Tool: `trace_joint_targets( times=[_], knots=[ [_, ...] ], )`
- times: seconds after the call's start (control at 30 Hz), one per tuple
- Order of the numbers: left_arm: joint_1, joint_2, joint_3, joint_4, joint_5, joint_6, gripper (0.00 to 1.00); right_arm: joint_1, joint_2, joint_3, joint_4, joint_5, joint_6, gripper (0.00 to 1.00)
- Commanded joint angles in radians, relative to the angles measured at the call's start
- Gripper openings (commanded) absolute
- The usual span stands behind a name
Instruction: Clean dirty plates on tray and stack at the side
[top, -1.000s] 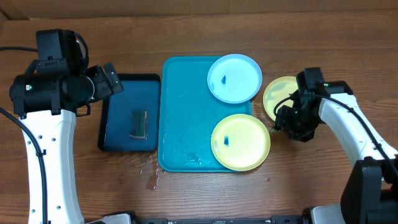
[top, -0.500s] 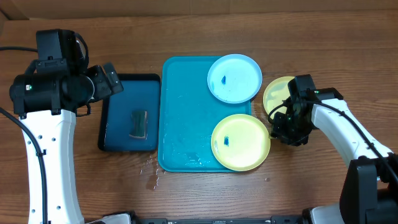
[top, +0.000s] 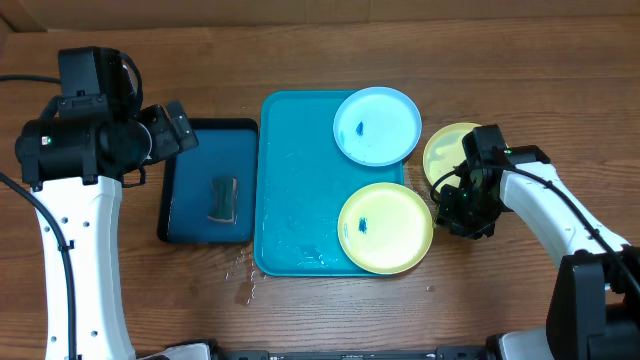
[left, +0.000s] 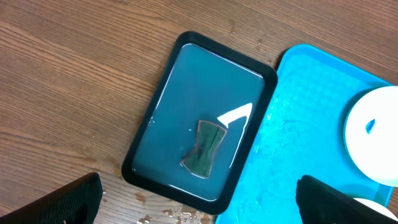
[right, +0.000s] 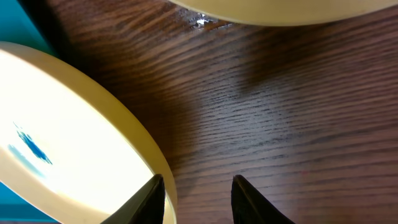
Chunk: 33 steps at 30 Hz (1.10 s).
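The turquoise tray (top: 295, 180) lies mid-table. A light blue plate (top: 377, 125) with a blue smear sits on its far right corner. A yellow-green plate (top: 385, 228) with a blue smear sits on its near right corner and overhangs the rim. A second yellow-green plate (top: 447, 150) lies on the table to the right, partly hidden by my right arm. My right gripper (top: 447, 205) is open and low at the smeared yellow-green plate's right rim (right: 62, 143); its left finger (right: 199, 180) is at the rim. My left gripper (top: 175, 128) is open and empty, high above the dark tray.
A smaller dark blue, black-rimmed tray (top: 170, 210) left of the turquoise one holds water and a dark green sponge (top: 222, 199), which also shows in the left wrist view (left: 205, 148). Water drops (top: 245, 275) lie on the wood near the trays' front edge.
My right gripper has moved left and a little down, up to the right rim of the near yellow-green plate. That plate has shifted slightly left. The left arm has not moved.
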<state>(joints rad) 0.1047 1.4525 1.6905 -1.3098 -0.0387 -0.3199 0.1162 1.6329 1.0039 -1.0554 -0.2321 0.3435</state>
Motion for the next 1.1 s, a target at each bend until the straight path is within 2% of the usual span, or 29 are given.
trace_joint_targets(
  times=[0.0,0.67,1.0,1.07],
  knots=[
    [0.0,0.0,0.008,0.001,-0.01,-0.017,1.0,0.003,-0.019,-0.012,0.012,-0.009,-0.004,0.37],
    [0.0,0.0,0.008,0.001,-0.01,-0.017,1.0,0.003,-0.019,0.037,-0.015,-0.103,-0.105,0.41],
    [0.0,0.0,0.008,0.001,-0.01,-0.017,1.0,0.003,-0.019,-0.039,0.055,-0.103,-0.105,0.36],
    [0.0,0.0,0.008,0.001,-0.01,-0.017,1.0,0.003,-0.019,-0.046,0.068,-0.103,-0.104,0.3]
  ],
)
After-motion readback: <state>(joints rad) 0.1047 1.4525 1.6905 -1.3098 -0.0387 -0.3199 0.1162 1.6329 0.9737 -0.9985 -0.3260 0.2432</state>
